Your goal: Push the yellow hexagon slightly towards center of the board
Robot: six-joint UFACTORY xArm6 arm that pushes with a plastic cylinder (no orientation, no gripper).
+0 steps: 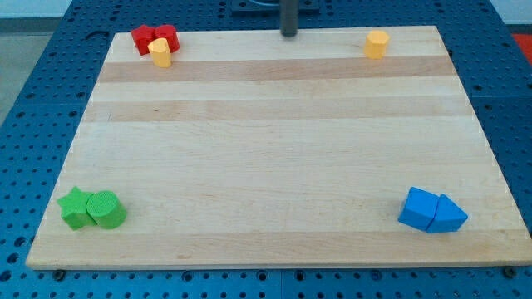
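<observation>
Tip [288, 35] of the bare rod, holding nothing, is hovering at the far edge, well left of the yellow hexagon [376, 44] at far right; it is probably needing to circle behind before nudging gently.

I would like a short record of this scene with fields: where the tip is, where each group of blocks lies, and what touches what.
tip: my tip at the view's top edge, middle, touching no block
target: yellow hexagon, alone at top right, to the right of the tip
top left: two red blocks with a yellow heart touching them
bottom left: green star against a green cylinder
bottom right: blue cube against a blue triangle
surface: wooden board
</observation>
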